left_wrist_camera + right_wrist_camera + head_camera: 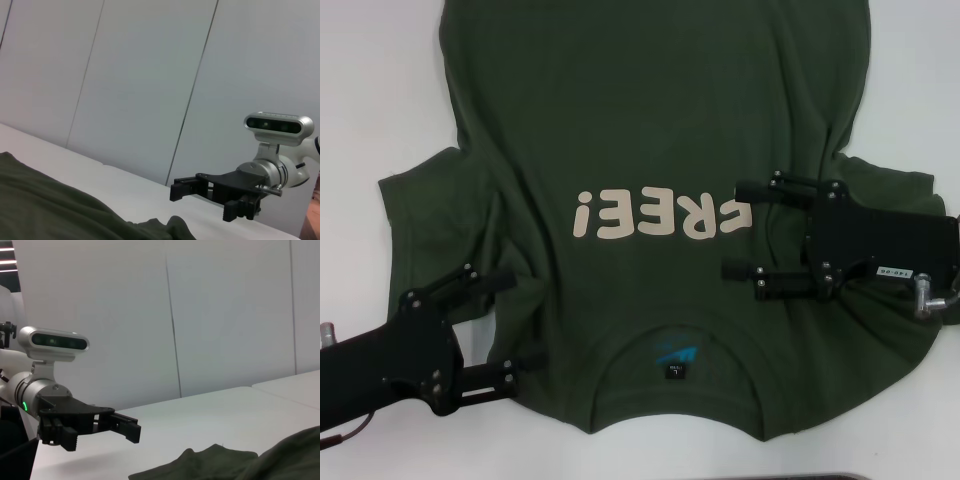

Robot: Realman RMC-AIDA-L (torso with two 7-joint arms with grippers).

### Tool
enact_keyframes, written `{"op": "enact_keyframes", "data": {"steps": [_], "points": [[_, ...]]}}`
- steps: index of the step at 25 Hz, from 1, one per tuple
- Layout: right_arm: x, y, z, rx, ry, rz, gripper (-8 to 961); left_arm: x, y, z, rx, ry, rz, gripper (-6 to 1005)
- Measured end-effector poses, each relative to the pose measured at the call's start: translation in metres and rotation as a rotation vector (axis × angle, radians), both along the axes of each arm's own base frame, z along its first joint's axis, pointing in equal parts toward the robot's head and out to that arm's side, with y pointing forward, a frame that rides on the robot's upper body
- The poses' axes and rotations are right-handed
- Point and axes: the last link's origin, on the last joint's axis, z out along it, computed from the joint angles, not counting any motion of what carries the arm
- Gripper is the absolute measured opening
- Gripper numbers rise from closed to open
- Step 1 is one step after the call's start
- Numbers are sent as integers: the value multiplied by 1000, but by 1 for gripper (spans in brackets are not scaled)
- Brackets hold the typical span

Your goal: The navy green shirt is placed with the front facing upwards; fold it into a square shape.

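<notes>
The shirt (650, 150) was spread face up on the white worktop (380, 90), filling the middle of the frame. Both hands, left (508, 325) at lower left and right (745, 230) at right, were held released over it. Soft, limp cloth was judged best pinched at shoulders.

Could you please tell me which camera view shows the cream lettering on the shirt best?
The head view: the cream lettering runs across the chest of the navy green shirt, its end covered by the right gripper. Both wrist views show only bunched green cloth at the table edge, no lettering.
</notes>
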Motion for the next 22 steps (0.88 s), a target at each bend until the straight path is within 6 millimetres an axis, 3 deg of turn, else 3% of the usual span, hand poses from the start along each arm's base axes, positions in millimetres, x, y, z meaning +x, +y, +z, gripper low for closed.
{"op": "enact_keyframes", "data": {"steps": [14, 19, 22], "points": [[-4, 4, -5, -11, 0, 0, 914, -1, -2, 0, -19, -4, 14, 922], [-5, 3, -3, -37, 28, -24, 915, -3, 30, 28, -71, -141, 279, 918], [-6, 3, -2, -65, 41, -56, 915, -7, 58, 49, -299, -196, 559, 915]]}}
